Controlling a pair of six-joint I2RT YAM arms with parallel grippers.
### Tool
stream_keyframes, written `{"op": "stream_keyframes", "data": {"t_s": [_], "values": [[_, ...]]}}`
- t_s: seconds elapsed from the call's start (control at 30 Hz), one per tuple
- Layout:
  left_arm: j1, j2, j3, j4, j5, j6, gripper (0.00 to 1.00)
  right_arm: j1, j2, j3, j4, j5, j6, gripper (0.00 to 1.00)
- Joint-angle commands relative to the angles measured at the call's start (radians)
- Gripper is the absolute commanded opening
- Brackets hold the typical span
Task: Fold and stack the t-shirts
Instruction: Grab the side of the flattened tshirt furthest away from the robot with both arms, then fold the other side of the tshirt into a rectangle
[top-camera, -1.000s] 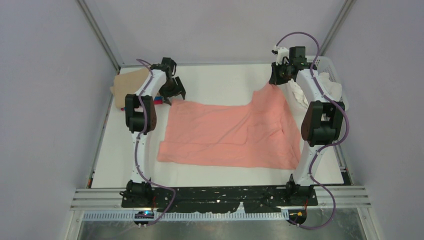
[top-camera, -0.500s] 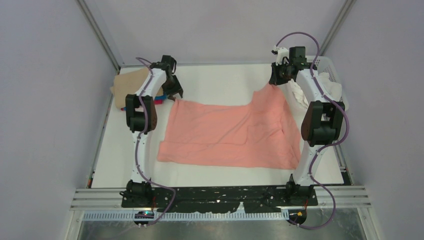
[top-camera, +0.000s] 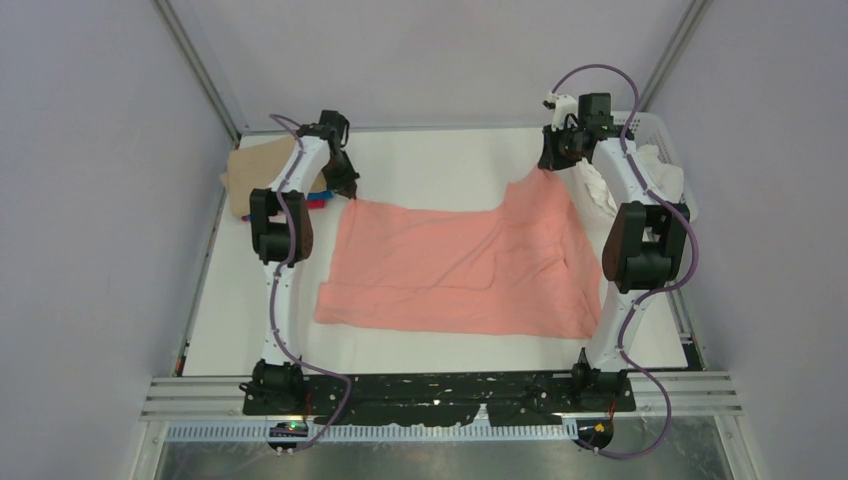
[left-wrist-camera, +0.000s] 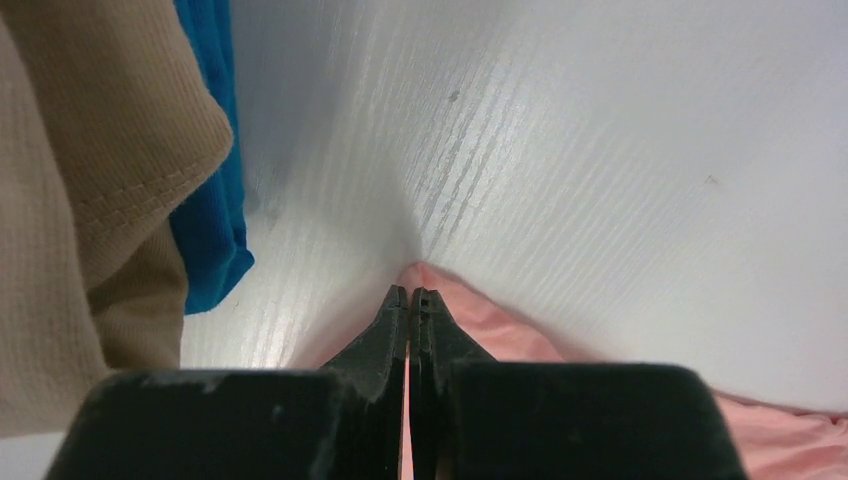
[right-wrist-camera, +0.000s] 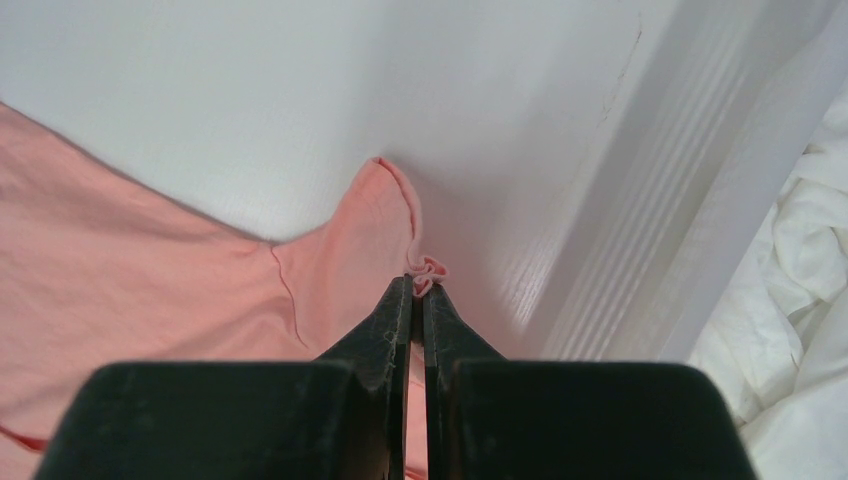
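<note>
Left pincer (left-wrist-camera: 410, 295) has closed fully within the last second; a moment ago it hung open. Its tips now pinch the far-left corner of the salmon-pink t-shirt (top-camera: 460, 265), which lies spread across the middle of the surface (top-camera: 430, 160). Right pincer (right-wrist-camera: 418, 285) is clamped on the bunched far-right corner. Judgement: both far corners are secured, so the fold can begin. Tan t-shirt (top-camera: 250, 165) and blue t-shirt (left-wrist-camera: 215, 200) lie just left.

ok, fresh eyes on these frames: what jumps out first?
A large salmon-pink cotton t-shirt lies spread across the middle of the white table. Each far corner is pinched: the left arm's fingers are shut on the far-left one, the right arm's fingers on the raised far-right one. A tan shirt sits at the far-left edge over a blue one; a white plastic lattice basket stands far right.
</note>
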Motion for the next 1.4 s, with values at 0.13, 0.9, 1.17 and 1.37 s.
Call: {"op": "stream_keyframes", "data": {"t_s": [0.13,0.9,1.17,1.37], "values": [[0.003,-0.094,-0.095,0.092,0.062,0.132,0.00,0.003,-0.022,0.015,0.024,-0.002,-0.001,0.06],[0.001,-0.728,-0.902,0.560,0.258,0.255,0.00,0.022,-0.490,-0.539,0.180,0.069,0.107,0.06],[0.002,-0.925,-1.158,0.668,0.222,0.219,0.00,0.022,-0.663,-0.727,0.219,0.084,0.182,0.06],[0.010,-1.049,-1.275,0.713,0.160,0.162,0.00,0.066,-0.731,-0.762,0.166,0.162,0.200,0.06]]}}
